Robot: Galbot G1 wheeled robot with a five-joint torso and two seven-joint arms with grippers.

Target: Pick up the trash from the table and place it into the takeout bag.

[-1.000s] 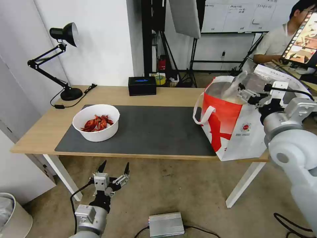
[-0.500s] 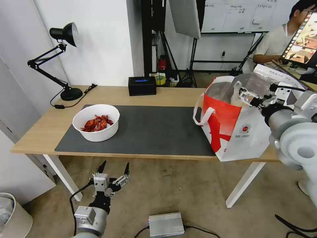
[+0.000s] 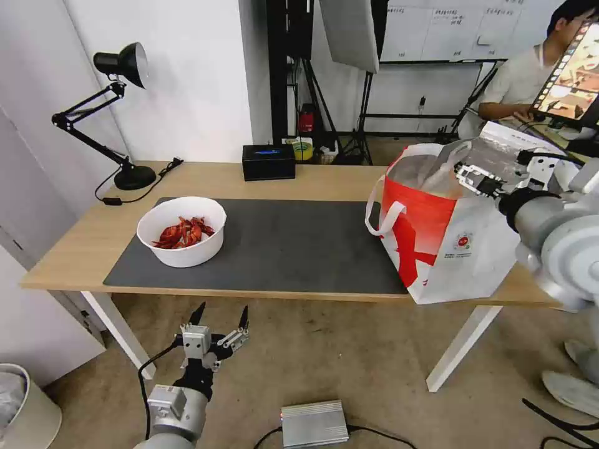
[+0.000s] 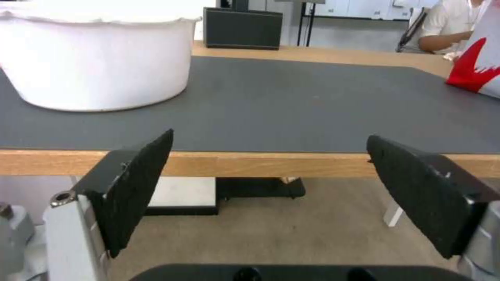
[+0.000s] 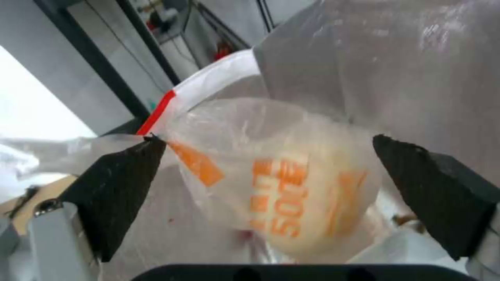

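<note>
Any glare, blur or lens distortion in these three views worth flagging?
Head view: wide-angle bending at the edges; foil lining of the takeout bag glints. Right wrist view: bagged bun soft and out of focus between the open fingers of the right gripper, foil shiny. Left wrist view: white bowl washed out, its rim detail lost.

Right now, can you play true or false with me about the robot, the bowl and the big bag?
1. The white bowl sits on the dark mat. True.
2. The bowl holds green apples. False: red crayfish shells are in it.
3. The right gripper has its jaws open, with the bagged bun beyond them inside the takeout bag. True.
4. The left gripper is squeezing the bowl. False: it hangs open in front of the table edge.
5. The bag lies flat on the floor. False: it stands upright on the table.
</note>
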